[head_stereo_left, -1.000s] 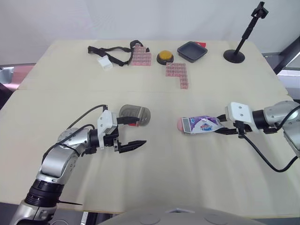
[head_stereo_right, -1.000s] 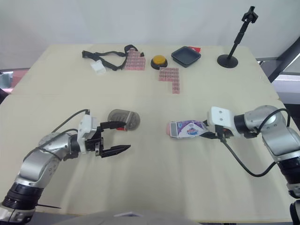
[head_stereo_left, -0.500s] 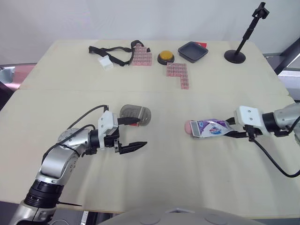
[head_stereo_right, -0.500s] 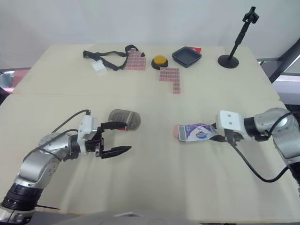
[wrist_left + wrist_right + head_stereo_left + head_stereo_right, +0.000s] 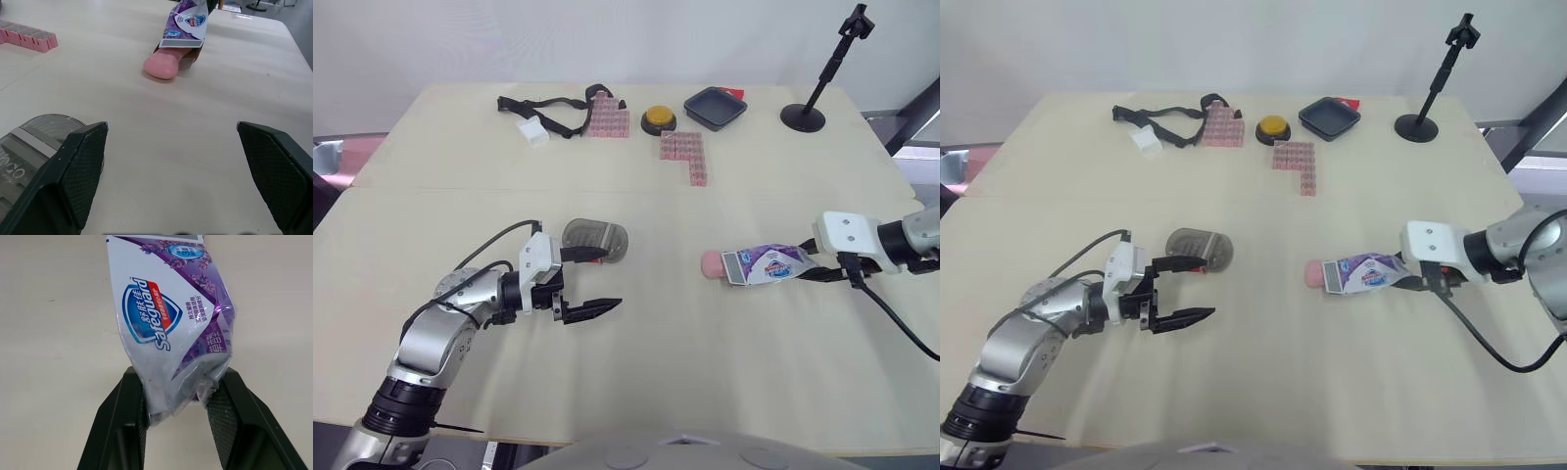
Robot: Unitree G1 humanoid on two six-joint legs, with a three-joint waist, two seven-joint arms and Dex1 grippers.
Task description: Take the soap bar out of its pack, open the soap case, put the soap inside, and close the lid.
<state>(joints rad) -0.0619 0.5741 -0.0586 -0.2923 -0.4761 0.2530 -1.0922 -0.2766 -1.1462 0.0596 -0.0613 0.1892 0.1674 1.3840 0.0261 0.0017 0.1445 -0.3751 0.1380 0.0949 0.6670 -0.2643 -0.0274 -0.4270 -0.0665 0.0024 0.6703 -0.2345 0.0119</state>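
**Soap partly out of its pack, case not yet opened**

The right pincer is pinching the crimped tail of the purple soap pack, its two black fingers pressed against either side of the wrapper. The pack slants down towards the worktop and stretches away from the fingertips towards the robot's left. At the pack's far, open end the pink soap bar pokes out. Roughly its front part is showing, while the rest sits inside the wrapper, so the bar is not free yet.

The left pincer is spread wide and holds nothing. The smoky translucent soap case rests on the worktop just beside the finger farther from the robot. Whether that finger touches it cannot be told. The case looks shut. The soap bar lies well ahead of this pincer, out beyond its open fingers.

By my reading, the first step is underway and about half done. The pack is open and the bar is emerging. What is left is to get the bar fully clear of the wrapper, open the case, put the soap inside and shut it again.
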